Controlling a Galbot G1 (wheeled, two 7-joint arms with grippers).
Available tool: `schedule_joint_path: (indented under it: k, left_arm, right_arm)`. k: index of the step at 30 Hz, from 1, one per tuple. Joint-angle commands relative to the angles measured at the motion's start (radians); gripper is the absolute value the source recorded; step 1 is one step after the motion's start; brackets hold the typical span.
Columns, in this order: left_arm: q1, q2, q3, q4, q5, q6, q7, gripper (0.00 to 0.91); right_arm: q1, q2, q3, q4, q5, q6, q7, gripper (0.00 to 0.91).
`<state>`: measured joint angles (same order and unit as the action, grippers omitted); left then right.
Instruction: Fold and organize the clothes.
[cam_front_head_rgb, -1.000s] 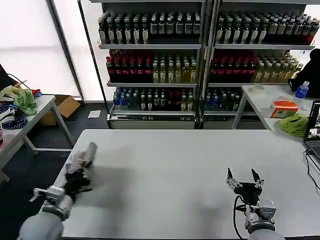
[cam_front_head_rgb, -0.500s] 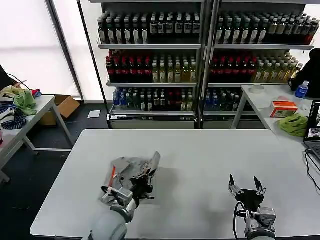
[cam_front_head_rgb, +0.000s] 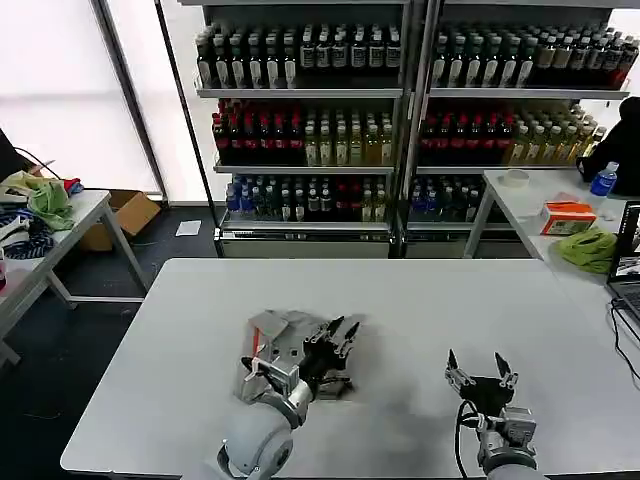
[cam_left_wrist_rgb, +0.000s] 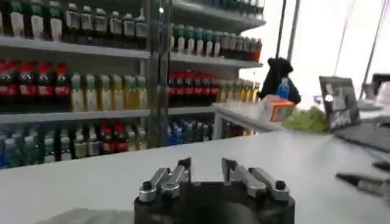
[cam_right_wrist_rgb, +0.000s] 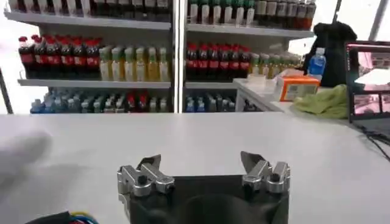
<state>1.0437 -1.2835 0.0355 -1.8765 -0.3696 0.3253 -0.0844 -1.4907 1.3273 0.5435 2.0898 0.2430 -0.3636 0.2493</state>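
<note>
A crumpled light grey shirt with a strip of orange-red trim lies bunched on the white table, left of its middle. My left gripper is just to the right of the bundle, fingers spread, with the wrist over the cloth. In the left wrist view the left gripper is open with bare table between the fingers, and a grey corner of the shirt shows beside the wrist. My right gripper is low near the table's front right, also open and empty.
Shelves of drink bottles fill the back. A side table on the left holds a green cloth. The table on the right carries an orange box, a green cloth, a blue bottle and a laptop.
My left arm swung from the table's left edge to its middle, carrying the grey shirt, and its fingers have opened. The right gripper barely shifted.
</note>
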Motion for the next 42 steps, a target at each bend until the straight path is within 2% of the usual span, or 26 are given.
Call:
schedule_joint_path:
  k: [1, 2, 7, 10, 15, 27, 28, 31, 42]
  left_arm:
    - [-0.022, -0.021, -0.027, -0.024, -0.155, -0.085, -0.024, 0.907]
    - [-0.018, -0.013, -0.049, -0.027, -0.155, -0.083, -0.04, 0.907]
    - [-0.009, 0.044, -0.142, -0.039, -0.126, -0.012, -0.13, 0.907]
    - [0.005, 0.087, -0.196, -0.053, -0.105, 0.016, -0.157, 0.907]
    - [0.054, 0.127, -0.279, -0.082, -0.102, 0.049, -0.17, 0.907]
    - [0.148, 0.114, -0.445, -0.136, -0.093, 0.051, -0.19, 0.907]
    - [0.155, 0.114, -0.454, -0.137, -0.091, 0.051, -0.192, 0.907]
    - [0.164, 0.116, -0.473, -0.128, -0.086, 0.05, -0.205, 0.907]
    - [0.185, 0.128, -0.508, -0.127, -0.091, 0.049, -0.208, 0.907]
  right_arm:
    - [0.087, -0.004, -0.086, -0.025, 0.081, -0.043, 0.018, 0.907]
    - [0.09, -0.004, -0.091, -0.025, 0.081, -0.043, 0.018, 0.907]
    - [0.164, -0.038, -0.18, 0.003, 0.345, -0.117, 0.068, 0.907]
    - [0.216, -0.06, -0.224, -0.001, 0.461, -0.159, 0.103, 0.907]
    - [0.288, -0.081, -0.29, -0.04, 0.578, -0.2, 0.155, 0.907]
    - [0.352, -0.021, -0.355, -0.153, 0.615, -0.199, 0.202, 0.907]
    - [0.359, -0.015, -0.362, -0.162, 0.616, -0.199, 0.212, 0.867]
    - [0.373, -0.001, -0.374, -0.194, 0.617, -0.201, 0.227, 0.836]
    - [0.391, 0.023, -0.395, -0.25, 0.613, -0.213, 0.258, 0.766]
